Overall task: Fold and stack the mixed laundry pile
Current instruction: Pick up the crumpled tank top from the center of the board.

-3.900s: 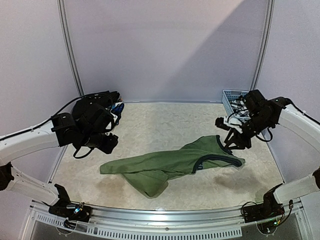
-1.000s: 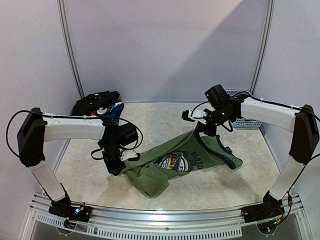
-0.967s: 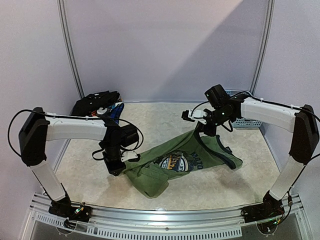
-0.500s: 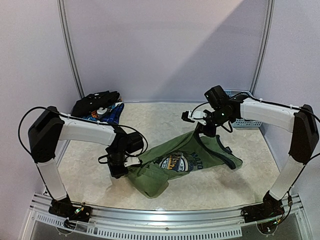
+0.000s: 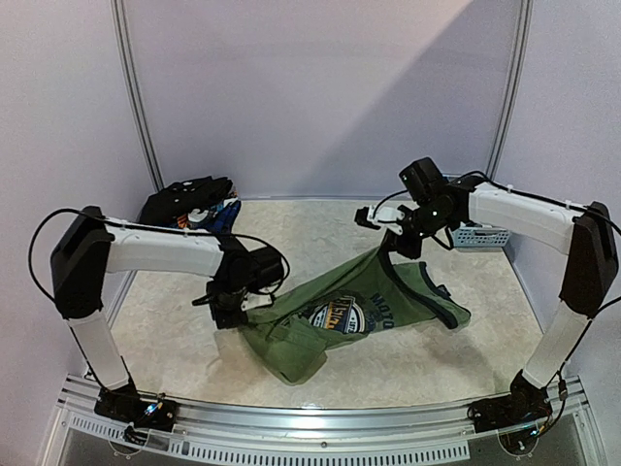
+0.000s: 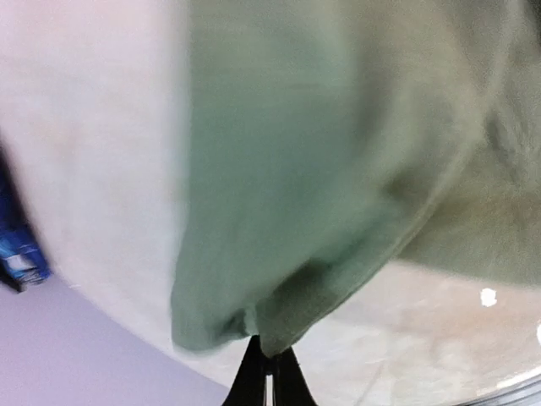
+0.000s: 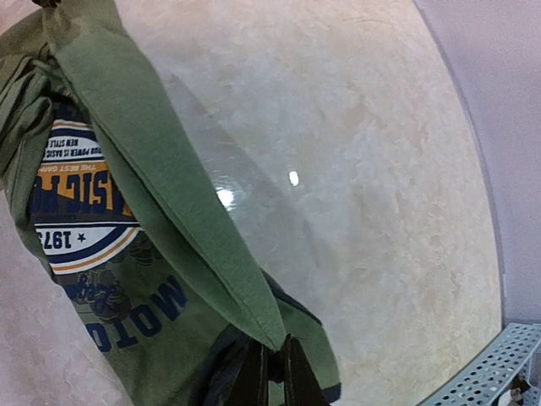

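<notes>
- Nearest the front edge of the table [image 5: 320,228], about midway along it: olive-green T-shirt [image 5: 291,351], lying crumpled, with its near fold bunched into a blunt lobe that points at that edge.
- Printed side up on the shirt's middle: round blue-yellow logo [image 5: 340,316], with blue lettering just beside it (in the right wrist view the word "MOTO" shows upside down).
- Along the shirt's end toward the right edge of the table: dark trim [image 5: 441,299], curving round an opening.
- At the shirt's end toward the left edge: left hand [image 5: 238,313], pointing down, fingers pressed together on a pinch of green cloth. Blurred in the left wrist view, yet plain enough there: two black fingertips [image 6: 254,376] drawn to a point, a fold of the shirt gathered right at them.
- Farther back, right of the table's middle: right hand [image 5: 388,243], clamped on the shirt's far edge and holding it up off the table in a taut peak. Fingers together in the right wrist view, with green cloth and a bit of dark trim between them.
- In the far left corner, well apart from the shirt: laundry pile [image 5: 189,202], mostly black cloth on top, with a blue print piece [image 5: 226,216] at its right side.
- In the far right corner: light-blue lattice basket [image 5: 480,236], partly hidden behind the right arm.
</notes>
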Controlling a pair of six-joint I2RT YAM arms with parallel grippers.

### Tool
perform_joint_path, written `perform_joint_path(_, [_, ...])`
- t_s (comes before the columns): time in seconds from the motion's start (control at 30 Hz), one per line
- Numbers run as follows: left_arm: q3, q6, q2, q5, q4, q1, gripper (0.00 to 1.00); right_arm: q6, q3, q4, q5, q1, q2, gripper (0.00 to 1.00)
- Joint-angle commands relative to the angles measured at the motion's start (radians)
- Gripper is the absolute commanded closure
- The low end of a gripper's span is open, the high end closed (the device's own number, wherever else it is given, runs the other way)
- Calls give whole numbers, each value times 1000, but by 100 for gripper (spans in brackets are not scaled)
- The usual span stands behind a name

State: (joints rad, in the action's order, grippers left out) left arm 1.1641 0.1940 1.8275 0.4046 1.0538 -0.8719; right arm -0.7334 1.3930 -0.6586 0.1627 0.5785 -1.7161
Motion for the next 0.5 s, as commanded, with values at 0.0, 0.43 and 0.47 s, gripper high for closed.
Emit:
perform_joint_path(0.0, [195,20,-145,202,25,51,100,18,158,-77,-25,-70,7,100])
perform_joint_path(0.43, [793,148,-163,442,127,107,100,-30,414,-187,-155,-170,100,100])
perform_joint_path(0.47, [819,150,-170,441,130,104,100,-28,430,-189,-157,-176,107,100])
